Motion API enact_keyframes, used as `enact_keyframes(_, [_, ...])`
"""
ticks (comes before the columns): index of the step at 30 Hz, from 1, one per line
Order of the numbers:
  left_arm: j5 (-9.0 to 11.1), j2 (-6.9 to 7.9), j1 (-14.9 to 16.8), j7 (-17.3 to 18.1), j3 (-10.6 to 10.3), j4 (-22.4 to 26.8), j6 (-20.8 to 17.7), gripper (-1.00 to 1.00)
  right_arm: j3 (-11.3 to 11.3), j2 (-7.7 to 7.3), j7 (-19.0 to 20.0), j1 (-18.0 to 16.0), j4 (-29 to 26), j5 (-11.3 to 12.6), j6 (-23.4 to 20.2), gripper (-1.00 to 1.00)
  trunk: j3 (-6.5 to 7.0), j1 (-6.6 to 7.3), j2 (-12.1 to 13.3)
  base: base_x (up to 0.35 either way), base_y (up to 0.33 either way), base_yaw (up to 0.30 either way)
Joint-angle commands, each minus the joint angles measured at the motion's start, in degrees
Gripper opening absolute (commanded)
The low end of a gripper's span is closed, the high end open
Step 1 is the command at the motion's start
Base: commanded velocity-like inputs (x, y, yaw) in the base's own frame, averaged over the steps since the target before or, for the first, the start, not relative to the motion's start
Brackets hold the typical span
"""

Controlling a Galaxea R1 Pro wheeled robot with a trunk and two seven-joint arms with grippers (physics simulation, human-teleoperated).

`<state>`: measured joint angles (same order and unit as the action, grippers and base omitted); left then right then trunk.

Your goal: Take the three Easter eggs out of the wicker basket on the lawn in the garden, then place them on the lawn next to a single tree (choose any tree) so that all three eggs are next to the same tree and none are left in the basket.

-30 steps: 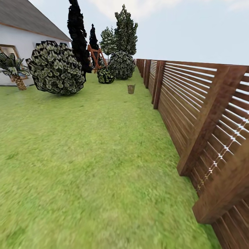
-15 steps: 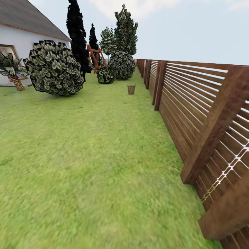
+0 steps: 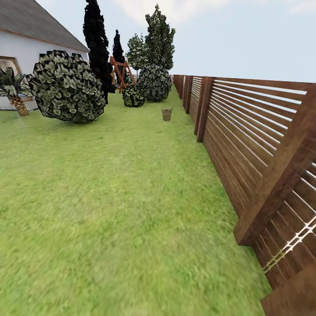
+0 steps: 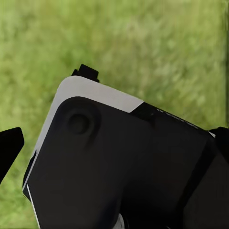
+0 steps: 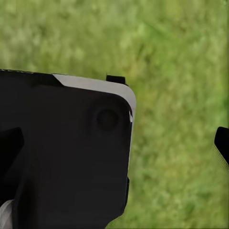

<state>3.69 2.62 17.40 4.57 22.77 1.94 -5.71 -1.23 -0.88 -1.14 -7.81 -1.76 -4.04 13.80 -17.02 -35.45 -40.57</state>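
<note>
The robot is on its way across the lawn (image 3: 114, 210), and the head view looks down a long strip of grass running beside a brown slatted fence (image 3: 245, 145). The wicker basket (image 3: 166, 114) stands far off at about 12 o'clock, small in the picture, on the grass just short of the fence line and well apart from the robot. Its contents cannot be made out at this range, so the eggs are presumably inside it. A large round bush (image 3: 66, 87) sits at roughly 10 o'clock, with a palm (image 3: 13, 90) against the white house (image 3: 30, 48) further toward 9 o'clock. Tall dark trees (image 3: 97, 41) and more bushes crowd the far end near 11 to 12 o'clock, close behind the basket; one of those would be a convenient drop spot because it means a short carry.

Both wrist views look down on grass past the robot's dark body panels, which suggests the arms hang tucked at the sides for travel. The left end effector (image 4: 114, 138) and right end effector (image 5: 117, 143) show only dark finger edges at the picture borders; how far they are spread I cannot tell, and nothing appears held between them.

The judgement here: the approach is the step in hand, with no egg yet moved.
</note>
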Motion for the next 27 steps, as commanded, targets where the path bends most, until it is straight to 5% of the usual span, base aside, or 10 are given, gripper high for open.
enact_keyframes(1, [0.0, -0.03, 0.0, 0.0, 0.0, 0.0, 0.0, 1.0, 0.0, 0.0, 0.0, 0.0, 0.03, 0.0, 0.0, 1.0, 0.0, 0.0, 0.0, 0.333, 0.0, 0.0])
enact_keyframes(27, [0.0, -0.07, 0.0, 0.0, 0.0, 0.0, 0.0, 1.0, 0.0, 0.0, 0.0, 0.05, 0.0, 0.0, 0.0, 1.0, 0.0, 0.0, 0.0, 0.333, 0.0, 0.0])
